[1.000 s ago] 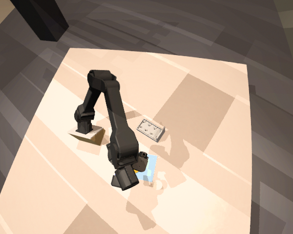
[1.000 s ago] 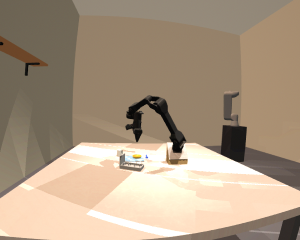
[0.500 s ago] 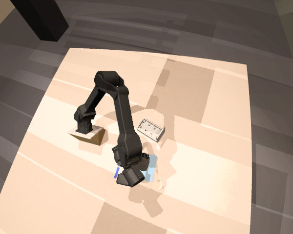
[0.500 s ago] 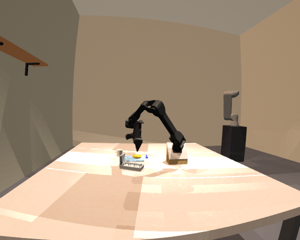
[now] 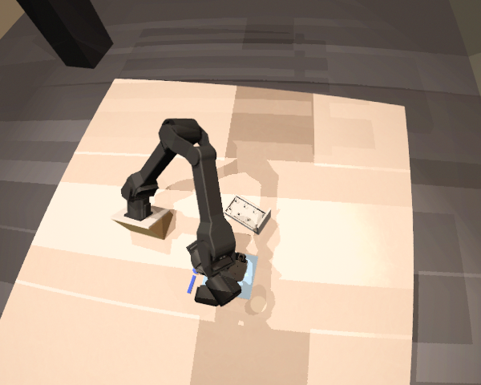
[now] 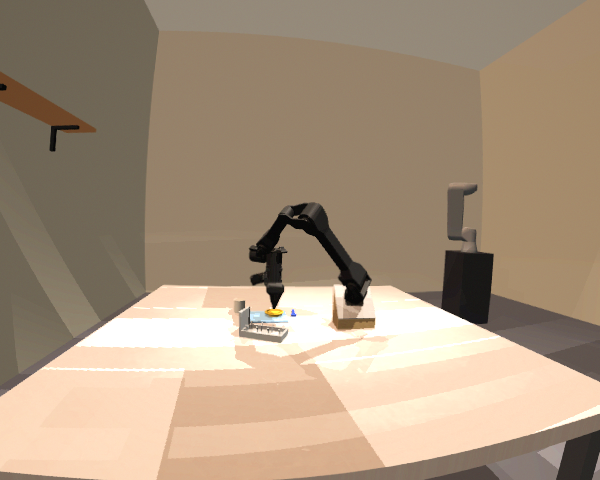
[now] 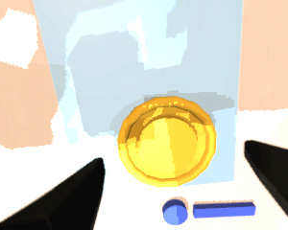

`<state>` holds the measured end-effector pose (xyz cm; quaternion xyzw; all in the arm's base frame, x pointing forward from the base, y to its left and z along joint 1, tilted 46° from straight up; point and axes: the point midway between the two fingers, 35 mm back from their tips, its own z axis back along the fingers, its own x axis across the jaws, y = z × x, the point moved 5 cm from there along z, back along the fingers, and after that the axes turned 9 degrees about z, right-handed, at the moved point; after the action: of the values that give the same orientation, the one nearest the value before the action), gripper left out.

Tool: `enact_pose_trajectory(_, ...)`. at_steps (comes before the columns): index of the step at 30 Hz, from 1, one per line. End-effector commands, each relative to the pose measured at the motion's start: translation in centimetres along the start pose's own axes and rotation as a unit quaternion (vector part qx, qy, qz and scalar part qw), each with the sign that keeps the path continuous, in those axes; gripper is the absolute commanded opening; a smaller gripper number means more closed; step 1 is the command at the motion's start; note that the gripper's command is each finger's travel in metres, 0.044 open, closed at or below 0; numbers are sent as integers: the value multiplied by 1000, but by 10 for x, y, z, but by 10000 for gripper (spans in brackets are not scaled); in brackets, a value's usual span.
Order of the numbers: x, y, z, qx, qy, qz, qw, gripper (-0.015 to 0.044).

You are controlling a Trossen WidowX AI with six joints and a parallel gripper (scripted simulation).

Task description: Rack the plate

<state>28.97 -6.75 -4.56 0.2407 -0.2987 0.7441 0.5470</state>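
Note:
The yellow round plate [image 6: 273,312] [image 7: 168,144] lies flat on the light blue mat [image 5: 252,283] [image 7: 101,67]; the arm hides it in the top view. My gripper [image 6: 275,306] [image 7: 173,155] is open and empty, pointing down above the plate. In the wrist view its two fingers stand to the left and right of the plate, clear of its rim. How high the fingertips are over it is hard to tell. The grey dish rack [image 5: 264,224] [image 6: 244,323] stands on the table, with a raised wall at one end and several small pegs inside; it holds no plate.
A blue bar [image 5: 191,284] [image 7: 224,210] and a small blue disc [image 7: 175,212] lie beside the plate. A pale cup [image 5: 257,304] [image 6: 238,305] stands by the mat's corner. The arm's base sits on a wooden block [image 5: 163,229] [image 6: 354,322].

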Motion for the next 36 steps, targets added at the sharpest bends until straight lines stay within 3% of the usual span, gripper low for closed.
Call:
enact_pose_trajectory(1, 0, 3, -12, 5, -7, -6, 1000, 400)
enact_pose_trajectory(27, 1, 4, -35, 4, -8, -6, 1000, 383)
enact_pose_trajectory(36, 1, 4, -35, 4, -8, -6, 1000, 323)
